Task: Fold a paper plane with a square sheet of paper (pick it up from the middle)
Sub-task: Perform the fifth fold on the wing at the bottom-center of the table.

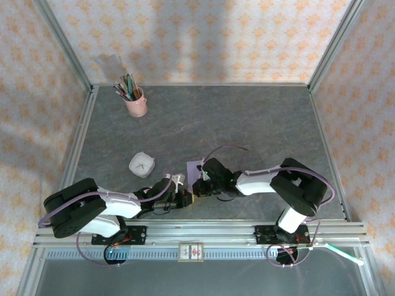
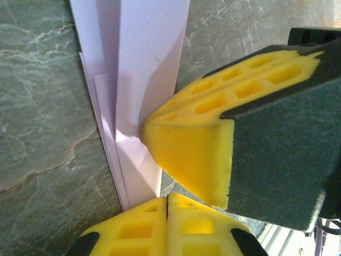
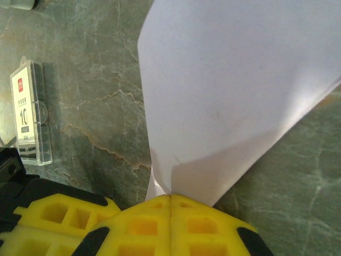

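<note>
R fingers (image 3: 138, 226) pinch folded paper plane (image 3: 229, 80); L fingers (image 2: 133, 230) shut beside it.

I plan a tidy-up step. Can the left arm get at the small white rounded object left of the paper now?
Probably yes: the white object sits close to the left gripper, with a clear case between them. The gripper is shut at the folded paper, so it must leave that first.

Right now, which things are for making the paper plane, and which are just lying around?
For the job: folded lavender paper; right gripper, pinching it; left gripper, shut.
Just lying about: pink cup of pens; small white object; clear case with a printed card.
</note>
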`<state>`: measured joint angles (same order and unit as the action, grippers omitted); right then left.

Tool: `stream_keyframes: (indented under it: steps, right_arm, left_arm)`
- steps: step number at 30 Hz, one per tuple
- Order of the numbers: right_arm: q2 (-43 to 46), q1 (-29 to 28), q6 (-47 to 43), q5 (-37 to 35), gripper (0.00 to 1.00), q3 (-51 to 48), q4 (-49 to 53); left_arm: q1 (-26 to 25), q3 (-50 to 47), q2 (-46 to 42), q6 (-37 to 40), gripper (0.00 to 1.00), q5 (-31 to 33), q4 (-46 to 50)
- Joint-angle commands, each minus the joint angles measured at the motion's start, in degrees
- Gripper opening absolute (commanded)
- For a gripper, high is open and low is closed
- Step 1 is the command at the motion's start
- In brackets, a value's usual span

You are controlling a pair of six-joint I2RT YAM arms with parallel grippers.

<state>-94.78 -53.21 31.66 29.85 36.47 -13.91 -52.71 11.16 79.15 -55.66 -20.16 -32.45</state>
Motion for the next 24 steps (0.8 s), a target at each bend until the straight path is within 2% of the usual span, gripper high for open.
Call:
stream_keyframes:
  steps: [1,10,14,19,24]
  right_arm:
    - [-1.5,1.4,-0.5,-3.9,0.03,1.0,2.9]
    - [-3.0,2.7,-0.5,-3.4,0.02,2.1,4.6]
    - [-3.3,2.5,0.7,-2.4,0.02,0.9,3.8]
    - [-3.0,2.1,2.5,-2.2,0.02,-0.5,2.8]
    - [-3.0,2.0,3.4,-2.1,0.01,-1.1,2.0]
  left_arm:
    - [-0.2,-3.4,3.9,-0.3,0.00,-2.1,12.4]
    - [-0.1,-5.4,4.6,-2.3,0.00,-3.7,10.2]
    - [-0.1,-1.9,-0.2,-2.3,0.00,-3.9,10.8]
    - [0.2,5.0,-7.8,0.7,0.00,1.4,18.7]
    - [3.3,5.9,-12.6,0.8,0.00,3.6,19.0]
